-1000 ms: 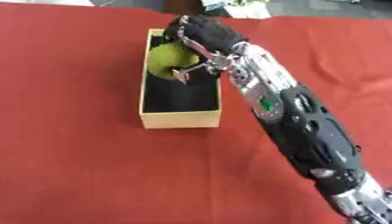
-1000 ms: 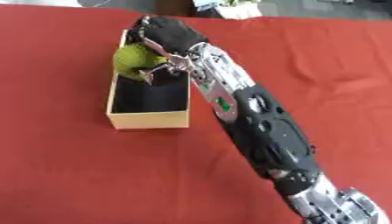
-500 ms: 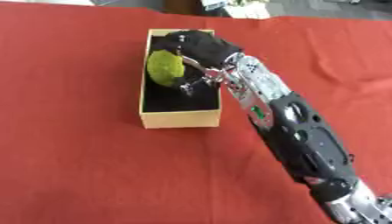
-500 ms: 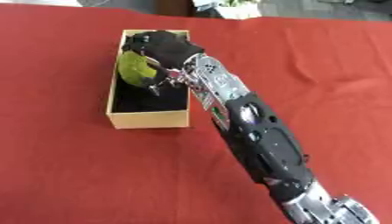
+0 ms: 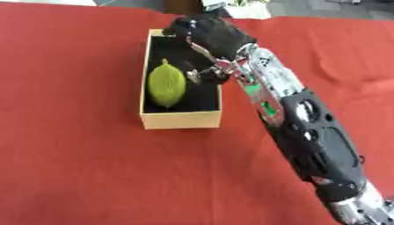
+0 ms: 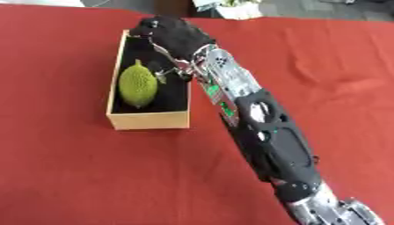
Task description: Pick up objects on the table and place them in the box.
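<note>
A big red cloth [image 5: 85, 176] covers the table, and it fills the near part of both views. The robot's right arm [image 5: 315, 140] comes in from the lower right corner. It is black with silver parts and it reaches up and away across the cloth. A little farther off sits the box [image 5: 181, 119]. It is long and thin, tan on the outside and dark inside, with its short end toward the robot. A green bumpy fruit [image 5: 166, 85] lies inside the box. It is nearly round, with a short stem pointing away. It rests on the dark floor of the box, closer to the left wall and the near end. The right hand [image 5: 209, 36] is past the fruit, over the far right part of the box. It does not touch the fruit, and there is a gap of dark box floor between them. The hand holds nothing. Its black fingers reach out level to the left over the far end of the box, and a thin silver part near the wrist pokes toward the fruit. Beyond the far edge of the table there are some pale things, too small to make out.
</note>
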{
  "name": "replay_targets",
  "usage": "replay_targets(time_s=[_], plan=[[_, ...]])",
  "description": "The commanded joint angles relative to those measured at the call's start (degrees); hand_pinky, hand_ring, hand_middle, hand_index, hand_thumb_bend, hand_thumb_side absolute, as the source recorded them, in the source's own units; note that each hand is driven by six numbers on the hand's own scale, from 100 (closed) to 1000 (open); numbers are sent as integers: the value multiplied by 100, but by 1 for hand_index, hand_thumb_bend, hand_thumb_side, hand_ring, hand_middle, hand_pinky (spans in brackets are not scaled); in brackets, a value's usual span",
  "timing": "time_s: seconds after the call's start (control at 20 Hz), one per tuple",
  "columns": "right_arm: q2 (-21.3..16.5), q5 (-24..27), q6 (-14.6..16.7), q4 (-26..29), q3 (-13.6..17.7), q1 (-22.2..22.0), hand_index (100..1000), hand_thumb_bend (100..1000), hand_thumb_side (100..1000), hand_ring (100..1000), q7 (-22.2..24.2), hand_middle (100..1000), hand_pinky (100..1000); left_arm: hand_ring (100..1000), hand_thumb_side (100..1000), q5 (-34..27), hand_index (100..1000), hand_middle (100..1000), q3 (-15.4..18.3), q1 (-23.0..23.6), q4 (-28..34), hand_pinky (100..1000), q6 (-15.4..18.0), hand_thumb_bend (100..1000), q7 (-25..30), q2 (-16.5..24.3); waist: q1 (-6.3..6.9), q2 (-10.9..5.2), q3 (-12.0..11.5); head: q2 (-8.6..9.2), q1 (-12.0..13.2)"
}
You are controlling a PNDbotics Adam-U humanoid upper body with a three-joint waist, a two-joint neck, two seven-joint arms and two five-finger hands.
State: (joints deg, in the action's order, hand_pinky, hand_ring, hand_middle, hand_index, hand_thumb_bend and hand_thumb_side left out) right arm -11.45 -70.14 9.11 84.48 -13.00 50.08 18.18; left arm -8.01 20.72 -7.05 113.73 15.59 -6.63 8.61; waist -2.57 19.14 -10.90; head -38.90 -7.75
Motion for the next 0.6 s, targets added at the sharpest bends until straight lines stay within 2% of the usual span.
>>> replay_targets(time_s=[0.05,0.1,0.2,0.25,0.3,0.45,0.5,0.6], plan=[[-218,210,-212,499,322,79,915,100,100,840,-255,799,837,823,726,-25,693,853,34,-30,86,594,7,199,-6,71,39,-108,14,62,29],[-291,292,-295,634,434,78,910,100,100,832,-338,789,828,823,726,-23,693,853,45,-25,86,594,10,199,-17,72,43,-111,35,59,54],[-486,470,-473,923,706,36,887,100,246,814,-517,767,811,823,726,-13,693,854,68,-15,86,594,12,199,-40,71,47,-114,76,56,101],[-585,560,-563,1060,849,-18,880,100,366,806,-607,762,802,824,726,-6,693,853,75,-12,86,594,12,198,-50,72,48,-114,93,54,122],[-682,652,-655,1156,997,-84,877,100,446,805,-699,763,798,824,725,2,693,853,80,-9,86,594,12,198,-57,73,49,-114,108,54,141],[-992,911,-915,1270,1418,-247,870,100,589,803,-959,762,795,824,725,17,693,853,88,-5,86,594,22,197,-72,82,47,-112,124,55,171],[-1143,1256,-1070,1264,1562,-320,871,100,607,803,-1201,762,796,824,725,22,693,853,88,-5,86,594,25,197,-74,88,42,-110,124,55,173],[-1528,2535,-1253,1132,1742,-491,873,100,635,805,-1851,764,805,824,724,29,693,853,88,-4,86,594,28,197,-77,98,33,-107,128,53,177]])
